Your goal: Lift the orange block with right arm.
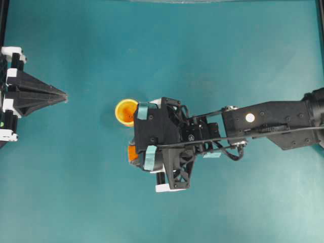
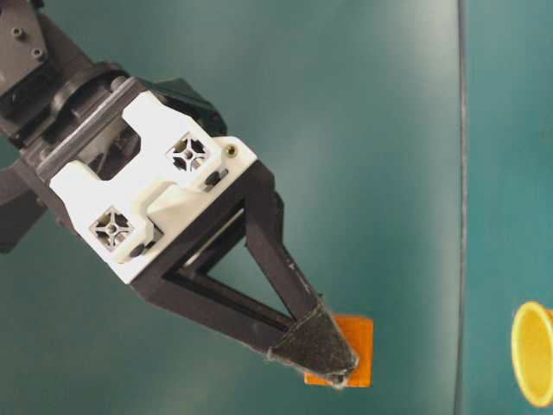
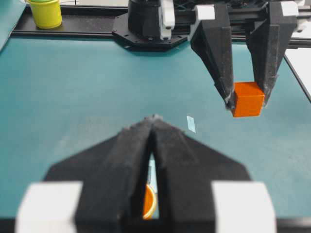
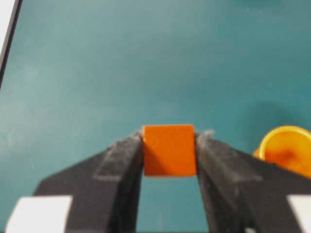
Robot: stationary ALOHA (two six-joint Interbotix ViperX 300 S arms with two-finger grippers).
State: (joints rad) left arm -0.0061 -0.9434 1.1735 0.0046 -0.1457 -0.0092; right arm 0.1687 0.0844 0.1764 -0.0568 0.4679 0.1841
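Note:
The orange block (image 4: 169, 149) is a small cube pinched between the two black fingers of my right gripper (image 4: 169, 145), which is shut on it. In the left wrist view the block (image 3: 248, 99) hangs between those fingers (image 3: 218, 58) and looks clear of the teal table. From overhead only a corner of the block (image 1: 132, 153) shows under the taped gripper body (image 1: 157, 134). The table-level view has the block (image 2: 356, 339) behind a fingertip (image 2: 315, 341). My left gripper (image 1: 63, 96) rests far left, shut and empty (image 3: 154, 121).
A round orange-yellow cup (image 1: 125, 112) stands upright just beside the right gripper, also seen at the right edge (image 4: 286, 150) (image 2: 531, 353). A small strip of pale tape (image 3: 191, 124) lies on the table. A yellow-green cup (image 3: 44, 12) sits beyond the table's far edge.

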